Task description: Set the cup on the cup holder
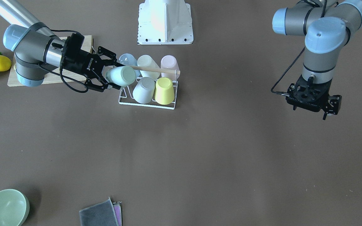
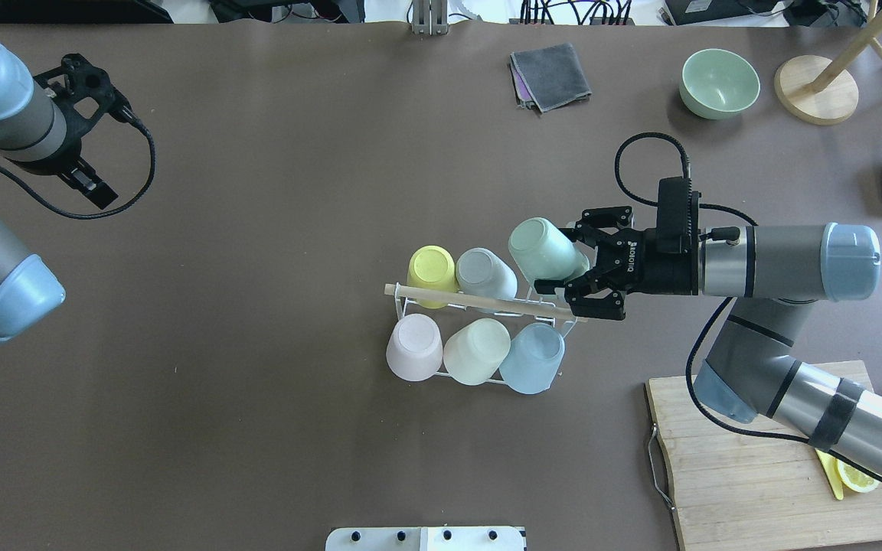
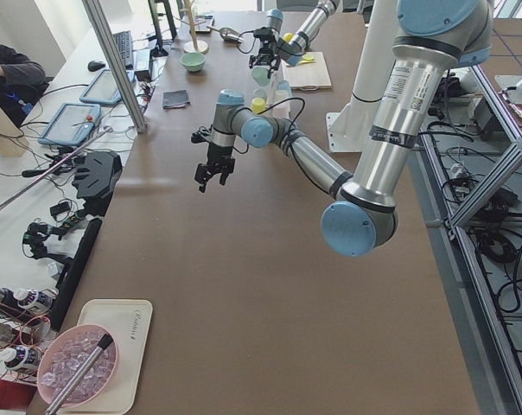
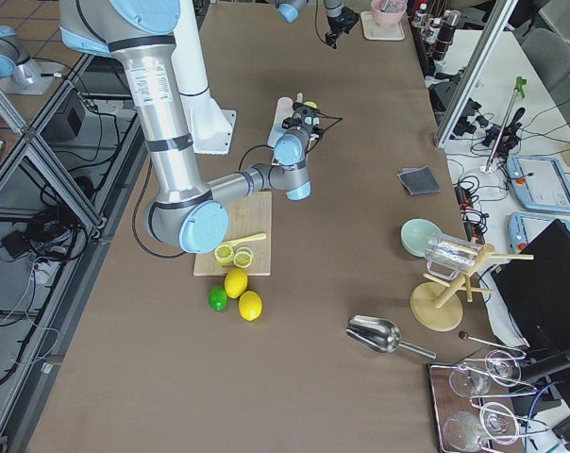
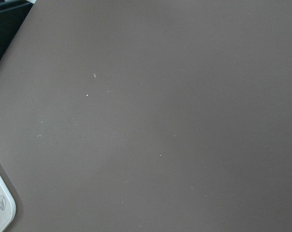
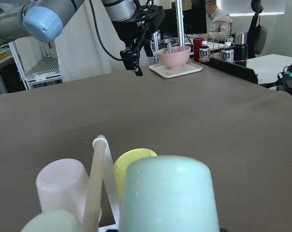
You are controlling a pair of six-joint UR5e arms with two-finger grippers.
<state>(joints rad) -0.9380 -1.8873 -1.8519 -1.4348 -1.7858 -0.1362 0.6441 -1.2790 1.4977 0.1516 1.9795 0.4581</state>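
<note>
Mint-green cup (image 2: 544,246) is being let go at its rim by the right claw (image 2: 575,264) and tilts over the cup holder's (image 2: 479,303) end, just beside a grey cup (image 2: 485,274). The left claw (image 1: 314,102) hangs well apart over the bench (image 2: 257,229); it is open.

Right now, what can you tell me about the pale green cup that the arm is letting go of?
The green cup is plain, smooth and matte, like plastic, with no handle and a slight taper. It is turned mouth-down and tilted, its flat base facing up. The right end effector is opening around it near the mouth end. It hangs over the rack's one free corner, beside the grey cup. Whether it sits on a prong cannot be seen.
</note>
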